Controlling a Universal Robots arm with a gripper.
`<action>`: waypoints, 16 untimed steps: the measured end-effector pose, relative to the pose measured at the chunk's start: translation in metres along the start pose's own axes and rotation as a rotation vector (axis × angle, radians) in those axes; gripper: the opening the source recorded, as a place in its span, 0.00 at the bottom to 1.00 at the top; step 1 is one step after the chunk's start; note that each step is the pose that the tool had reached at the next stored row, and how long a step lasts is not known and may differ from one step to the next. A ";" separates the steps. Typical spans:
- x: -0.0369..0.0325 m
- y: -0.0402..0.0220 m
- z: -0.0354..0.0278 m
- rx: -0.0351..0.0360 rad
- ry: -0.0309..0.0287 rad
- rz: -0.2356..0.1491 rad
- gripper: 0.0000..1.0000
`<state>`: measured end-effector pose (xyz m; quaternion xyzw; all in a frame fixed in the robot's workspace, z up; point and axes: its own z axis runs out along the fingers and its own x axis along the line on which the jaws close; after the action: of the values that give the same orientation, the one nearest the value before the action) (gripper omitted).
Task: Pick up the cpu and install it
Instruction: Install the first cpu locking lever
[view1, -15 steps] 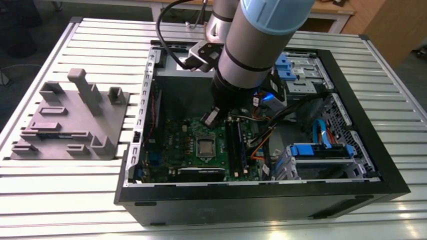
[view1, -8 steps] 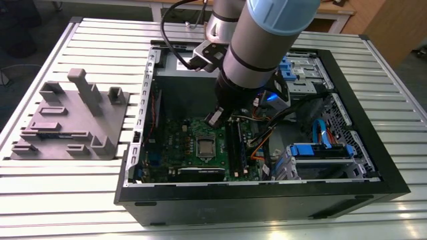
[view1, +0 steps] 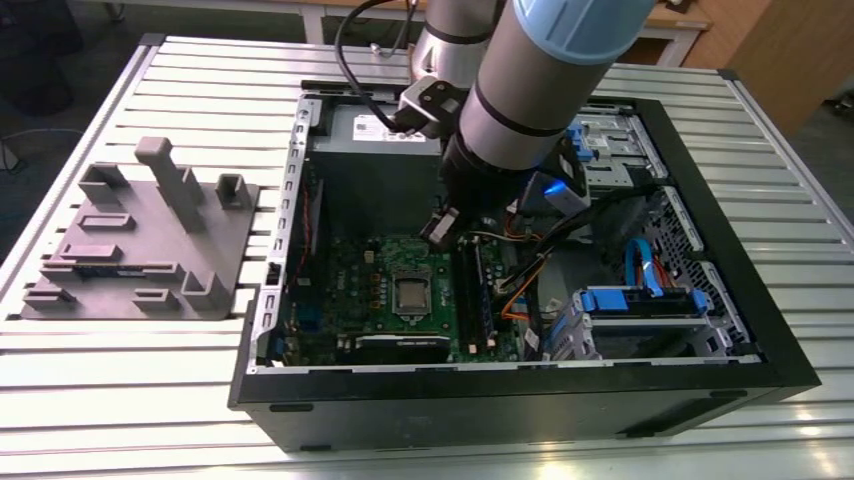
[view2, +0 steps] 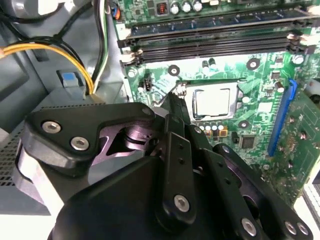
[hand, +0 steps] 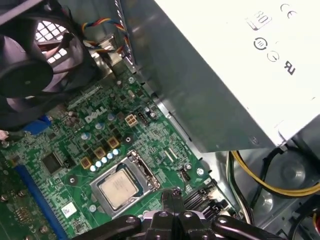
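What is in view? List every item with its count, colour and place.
cpu: one, silvery-grey, seated in the socket on the motherboard, not held.
motherboard: one, green, flat on the floor of the computer case.
computer case: one, black, open on the slatted table.
power supply: one, grey box, inside the case beside the motherboard.
fan: one, black, at the case wall near the board.
memory slots: several, black, along the board next to the socket.
parts fixture: one, grey, on the table at the exterior view's left.
slatted table: one, pale metal, under everything.
robot arm: one, grey with a blue band, reaching down into the case.
claw: one, black, just above the board beside the socket.
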<state>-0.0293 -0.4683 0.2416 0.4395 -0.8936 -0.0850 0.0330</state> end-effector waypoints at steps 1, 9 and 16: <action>-0.0003 -0.0003 0.0000 -0.0001 -0.0001 0.000 0.10; -0.0012 -0.0004 0.0000 0.0118 -0.0241 -0.004 0.10; -0.0097 0.0043 0.0012 0.0119 -0.0242 -0.005 0.10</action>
<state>-0.0269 -0.4579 0.2413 0.4407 -0.8934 -0.0851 0.0194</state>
